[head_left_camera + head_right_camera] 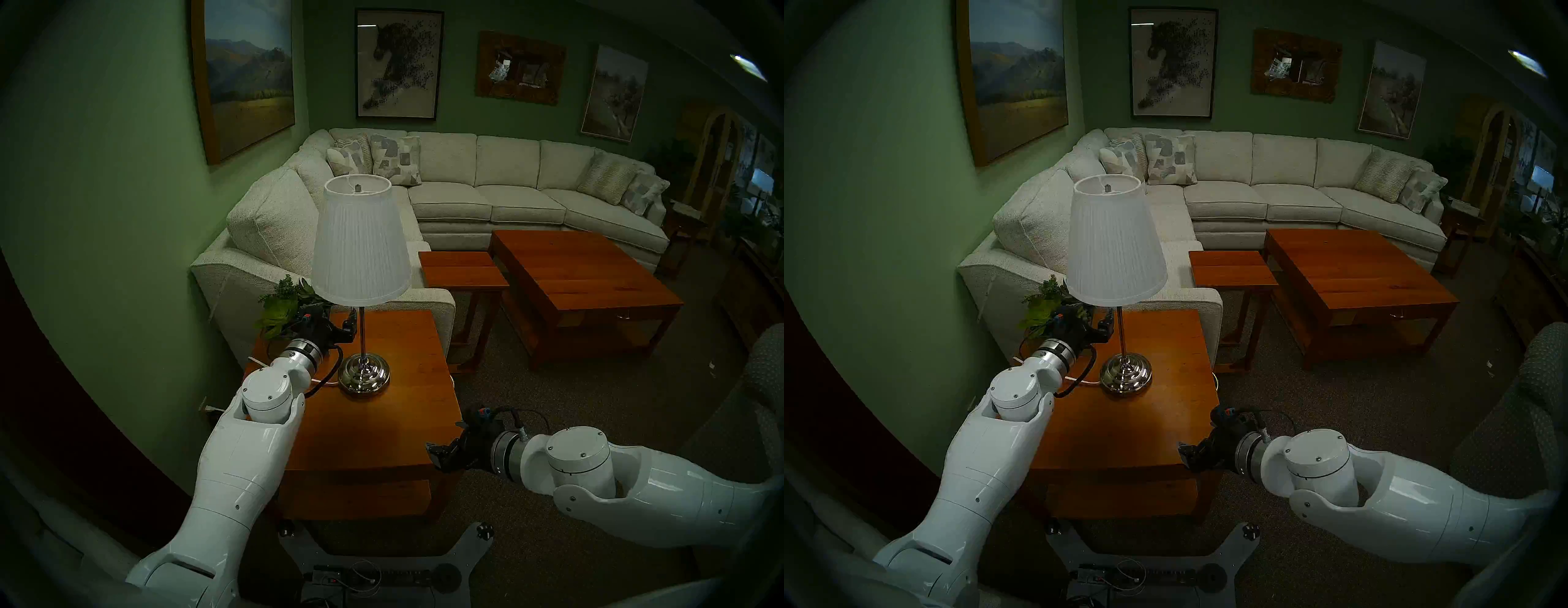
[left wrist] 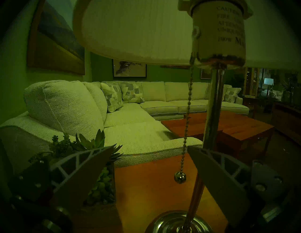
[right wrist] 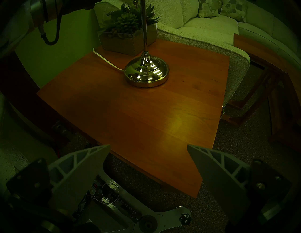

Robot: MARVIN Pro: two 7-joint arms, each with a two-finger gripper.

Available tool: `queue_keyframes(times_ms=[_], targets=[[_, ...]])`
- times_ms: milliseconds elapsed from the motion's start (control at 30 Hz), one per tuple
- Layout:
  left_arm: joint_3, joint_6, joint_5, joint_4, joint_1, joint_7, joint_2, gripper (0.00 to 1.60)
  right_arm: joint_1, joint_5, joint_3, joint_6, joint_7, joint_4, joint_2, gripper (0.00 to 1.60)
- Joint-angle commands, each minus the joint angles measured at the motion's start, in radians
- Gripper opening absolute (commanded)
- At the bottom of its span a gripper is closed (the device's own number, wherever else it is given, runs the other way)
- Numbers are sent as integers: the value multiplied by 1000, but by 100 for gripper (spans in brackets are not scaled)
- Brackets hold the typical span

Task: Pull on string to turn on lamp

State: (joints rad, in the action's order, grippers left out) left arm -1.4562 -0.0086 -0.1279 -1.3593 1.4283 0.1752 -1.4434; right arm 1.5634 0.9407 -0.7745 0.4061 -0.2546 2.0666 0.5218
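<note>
The lamp (image 1: 360,246) stands on a wooden side table (image 1: 382,433), with a white pleated shade, a chrome pole (image 1: 362,335) and a domed chrome base (image 1: 364,373). Its shade does not glow. In the left wrist view the thin beaded string (image 2: 187,113) hangs from the socket beside the pole (image 2: 213,105) and ends in a small knob (image 2: 180,177). My left gripper (image 2: 150,148) is open just under the shade. The string hangs between its fingers, close to the right finger (image 2: 216,175). My right gripper (image 3: 148,145) is open and empty at the table's front right corner (image 1: 437,454).
A box planter of succulents (image 3: 127,32) stands behind the lamp at the table's back left. A white power cord (image 3: 105,60) runs from the base (image 3: 146,71) to the left. A cream sectional sofa (image 1: 488,199) lies behind, with a small table (image 1: 462,267) and a coffee table (image 1: 585,276) to the right.
</note>
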Motion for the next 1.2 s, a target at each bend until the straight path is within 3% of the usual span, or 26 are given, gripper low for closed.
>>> queue_keyframes(times_ms=[0,200,233,267,333,367,400,500,567,600,700,733,800,1167], targets=[[5,-44,-1,17,-83,10,-13,160,-14,2,-14,-5,0,19,1,160],[8,-77,7,85,-122,10,-23,160,-14,1,-14,-5,0,18,1,160],[9,-83,8,99,-130,10,-25,146,-14,1,-14,-5,0,18,1,160],[9,-83,8,99,-130,10,-25,146,-14,1,-14,-5,0,18,1,160],[11,-95,11,111,-135,9,-26,111,-14,1,-14,-5,0,18,2,160],[10,-103,11,117,-137,9,-28,115,-14,1,-14,-5,0,18,2,160],[11,-106,11,120,-139,9,-29,130,-14,1,-14,-5,0,18,2,160],[11,-116,14,119,-140,10,-31,132,-14,1,-14,-5,0,18,2,160],[11,-124,16,118,-141,11,-33,113,-14,1,-14,-5,0,18,2,160],[11,-128,18,118,-140,11,-34,79,-14,1,-14,-5,0,18,1,160],[12,-137,21,115,-138,14,-35,73,-14,2,-14,-5,0,19,1,160],[11,-139,22,115,-137,15,-35,43,-14,2,-14,-5,0,19,1,160],[11,-143,23,113,-135,17,-35,0,-14,2,-14,-5,0,19,1,160],[12,-101,23,80,-83,47,-24,0,-14,3,-15,-4,-1,20,0,160]])
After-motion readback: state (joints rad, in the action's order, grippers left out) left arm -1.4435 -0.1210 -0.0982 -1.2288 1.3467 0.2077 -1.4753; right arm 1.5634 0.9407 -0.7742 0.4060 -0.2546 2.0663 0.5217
